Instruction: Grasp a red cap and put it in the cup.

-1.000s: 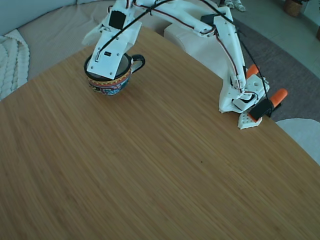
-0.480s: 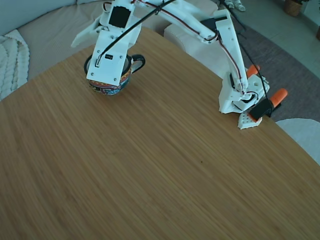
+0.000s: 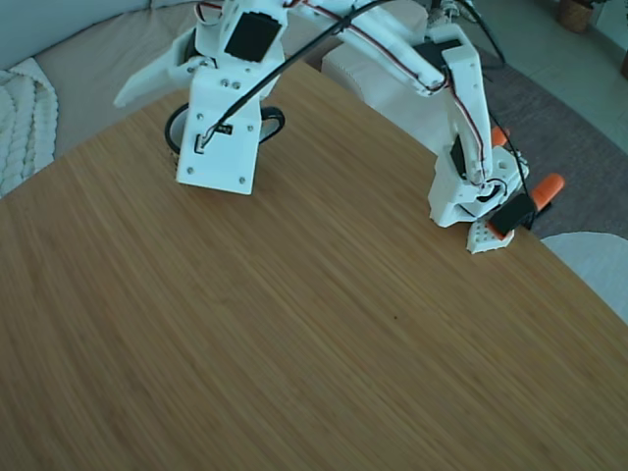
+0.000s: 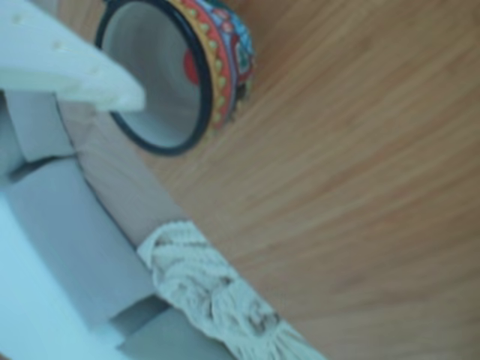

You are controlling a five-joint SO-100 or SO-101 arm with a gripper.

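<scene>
Resting inside cup (image 4: pixel 225 82) (patterned, black-rimmed): red cap (image 4: pixel 190 67), small.

White arm (image 3: pixel 432 69) reaches over the counter (image 3: pixel 314 324); its tool (image 3: pixel 162 83) hangs above the cup (image 3: pixel 175 126), largely hiding it.

cup (image 3: pixel 178 126) mostly hidden behind the tool in the fixed view, red cap (image 4: pixel 190 67) a blurred sliver inside in the wrist view

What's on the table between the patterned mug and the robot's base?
Nothing; the fixed view shows bare wooden tabletop between black-rimmed ceramic mug and white base.
</scene>
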